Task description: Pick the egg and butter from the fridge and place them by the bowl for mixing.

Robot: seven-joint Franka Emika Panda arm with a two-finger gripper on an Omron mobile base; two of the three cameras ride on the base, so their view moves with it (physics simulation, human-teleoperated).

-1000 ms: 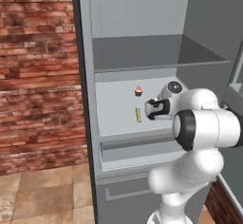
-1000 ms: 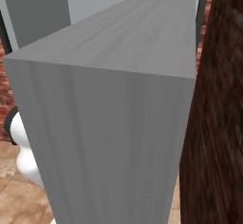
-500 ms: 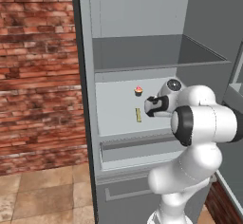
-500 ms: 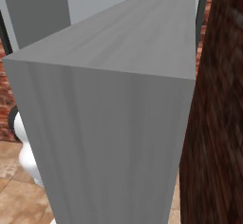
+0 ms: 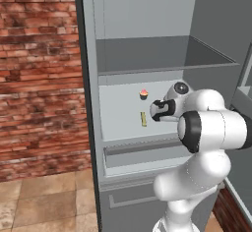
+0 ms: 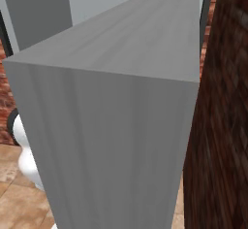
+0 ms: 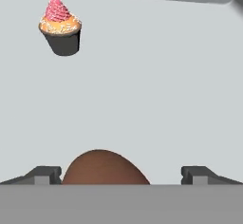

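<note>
Fridge (image 5: pixel 88 103) shelf holds butter (image 5: pixel 143 119), cupcake (image 7: pixel 60 27), and egg (image 7: pixel 104 168) between spread claw (image 7: pixel 121 175) tips.

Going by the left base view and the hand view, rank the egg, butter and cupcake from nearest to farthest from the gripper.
1. egg: between the open gripper's fingertips.
2. butter: on the shelf just left of the gripper.
3. cupcake: farther back on the shelf, upper left in the hand view.

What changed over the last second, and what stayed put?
The gripper has eased a little deeper into the fridge, jaws open either side of the egg, nothing gripped. The butter and cupcake lie as before on the shelf; the base has not moved.
</note>
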